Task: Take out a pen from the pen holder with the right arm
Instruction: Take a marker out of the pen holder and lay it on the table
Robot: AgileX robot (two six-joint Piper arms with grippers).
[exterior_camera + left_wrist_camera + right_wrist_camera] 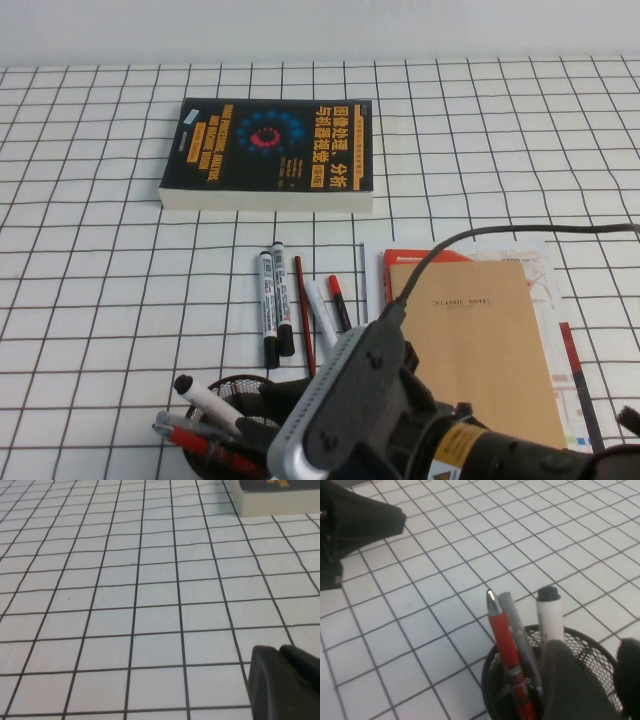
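The right gripper (597, 650) hangs right over the black mesh pen holder (491, 680), its two dark fingers (567, 680) spread apart. A strip of the holder's mesh shows in the gap between them, with no pen in it. Three pens stand in the holder just ahead of those fingers, all leaning away from the gripper. A white marker with a black cap (549, 617) is closest; its barrel runs down behind one finger, and I can't tell if the two touch. A grey pen (517, 630) is next out, and a red pen with a silver tip (506, 650) is farthest from the fingers, at the holder's far rim. From above, the right arm covers the gripper and most of the holder. Beyond the gripper, a row of loose pens (268, 295) lies flat on the grid cloth (150, 605), with a tan notebook (480, 350) beside them and a dark book (268, 145) well beyond. The left gripper (285, 680) shows only as a dark corner low over bare cloth, well apart from the book's edge; I can't tell whether it is open or closed.
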